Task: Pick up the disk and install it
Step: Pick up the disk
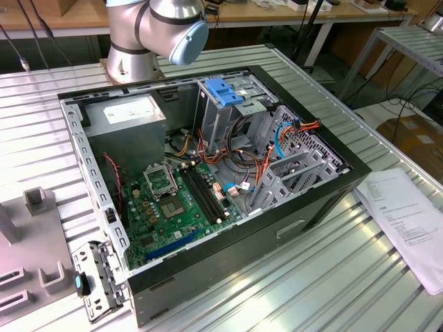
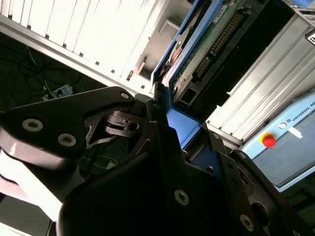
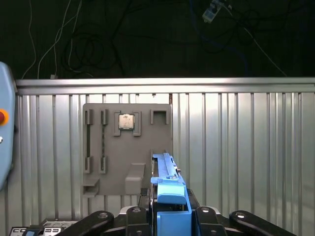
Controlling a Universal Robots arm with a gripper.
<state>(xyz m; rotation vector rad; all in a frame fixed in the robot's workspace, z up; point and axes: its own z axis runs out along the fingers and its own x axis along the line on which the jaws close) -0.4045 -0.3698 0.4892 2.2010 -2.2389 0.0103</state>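
Grey slotted fixture plate [image 3: 113, 167], a small square chip [image 3: 126, 121] seated in it, lies on the ribbed metal table [image 3: 246, 147] in the first wrist view; over its edge the flat silver-grey disk [image 3: 166, 169] in its bright blue carrier rail is pinched edge-up by the black gripper [image 3: 170, 209], likely so the narrow end leads. Open black computer case [image 1: 325, 200], in the exterior view, lies on its side, exposing the blue-handled drive cage [image 1: 211, 117].

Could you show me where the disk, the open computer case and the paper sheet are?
disk [image 3: 170, 194]: first wrist view, on its blue carrier rail.
computer case [image 1: 208, 266]: exterior view, on its black outer side wall.
paper sheet [image 1: 408, 221]: exterior view, on its middle.
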